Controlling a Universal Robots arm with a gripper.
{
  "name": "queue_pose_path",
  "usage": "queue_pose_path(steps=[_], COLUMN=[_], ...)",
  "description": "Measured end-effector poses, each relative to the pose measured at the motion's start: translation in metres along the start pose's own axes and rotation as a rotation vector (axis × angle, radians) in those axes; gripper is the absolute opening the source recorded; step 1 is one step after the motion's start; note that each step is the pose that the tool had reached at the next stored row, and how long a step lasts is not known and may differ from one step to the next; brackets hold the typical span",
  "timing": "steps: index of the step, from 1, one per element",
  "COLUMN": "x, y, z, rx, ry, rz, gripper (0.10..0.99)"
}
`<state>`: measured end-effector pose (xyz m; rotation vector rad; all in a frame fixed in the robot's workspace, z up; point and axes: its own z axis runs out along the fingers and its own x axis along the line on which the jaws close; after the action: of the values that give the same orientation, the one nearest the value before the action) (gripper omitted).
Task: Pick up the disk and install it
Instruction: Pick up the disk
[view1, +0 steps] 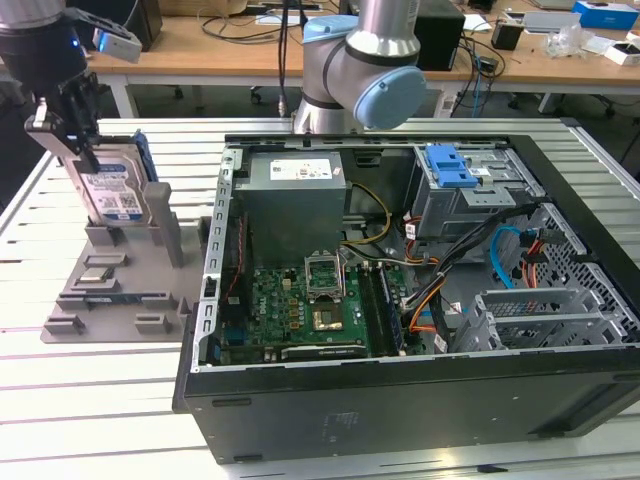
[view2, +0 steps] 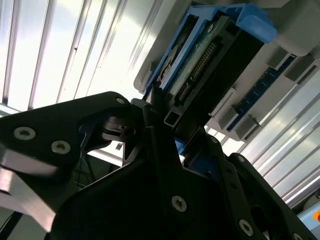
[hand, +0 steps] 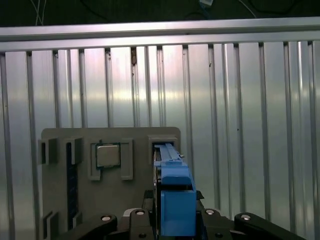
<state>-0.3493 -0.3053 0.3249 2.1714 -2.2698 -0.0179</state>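
At the exterior view's left, the gripper (view1: 84, 150) is clamping the disk (view1: 114, 195), which is standing upright in a grey holder (view1: 110, 292) on the slatted table (view1: 100, 420), right beside the open computer case (view1: 300, 405). In the second wrist view, black fingers (view2: 156, 132) are pressing against the disk (view2: 200, 65) from both sides. In the first wrist view, the disk's blue rail (hand: 175, 200) is sitting between them, beside a chip (hand: 106, 155) in the holder (hand: 135, 135).

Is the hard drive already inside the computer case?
No, the hard drive stands upright in the grey holder outside the computer case, at the exterior view's left.
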Motion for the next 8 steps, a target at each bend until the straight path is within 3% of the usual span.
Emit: queue_pose_path(steps=[3, 8], x=[-0.0009, -0.0037], y=[0.0001, 0.0004], z=[-0.0069, -0.0296], rx=[0.0, 0.0], ry=[0.0, 0.0], rz=[0.0, 0.0], gripper=[0.369, 0.369])
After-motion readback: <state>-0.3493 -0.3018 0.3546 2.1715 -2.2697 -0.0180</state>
